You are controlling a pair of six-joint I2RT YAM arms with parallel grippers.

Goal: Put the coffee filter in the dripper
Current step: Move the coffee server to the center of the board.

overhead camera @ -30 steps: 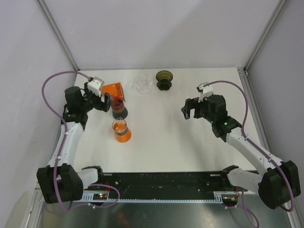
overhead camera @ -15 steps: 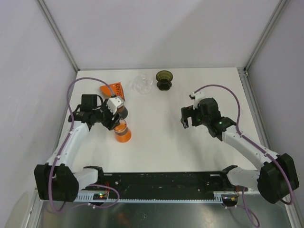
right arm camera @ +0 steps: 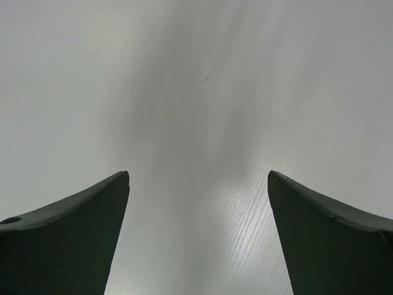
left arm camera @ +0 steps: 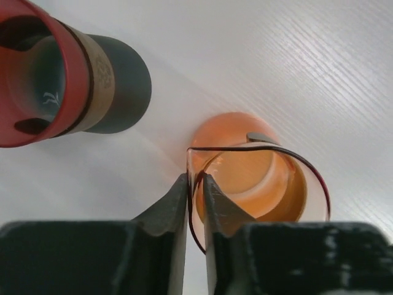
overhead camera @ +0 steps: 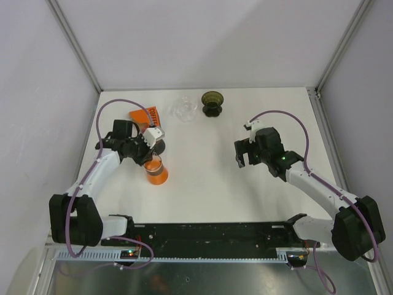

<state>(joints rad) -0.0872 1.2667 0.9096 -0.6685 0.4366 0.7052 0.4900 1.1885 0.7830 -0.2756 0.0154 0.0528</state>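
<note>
**Left tool (left arm camera: 194, 184) has closed on the translucent orange cup (left arm camera: 245, 178)**

Your left tool has swung off the dark red-rimmed mug (left arm camera: 73, 80) and pinched the cup's thin rim, one finger inside and one outside. Your right tool (right arm camera: 198, 175) hangs wide open above the white counter (overhead camera: 215, 184). The dark cone-shaped dripper (overhead camera: 212, 102) stands well apart at the far edge. No filter is discernible yet.

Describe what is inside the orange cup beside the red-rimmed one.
One finger of the left gripper reaches inside the orange cup, pinching its wall. Otherwise only its orange bottom shows; no filter visible. The gripper's body covers the cup's near part.
</note>
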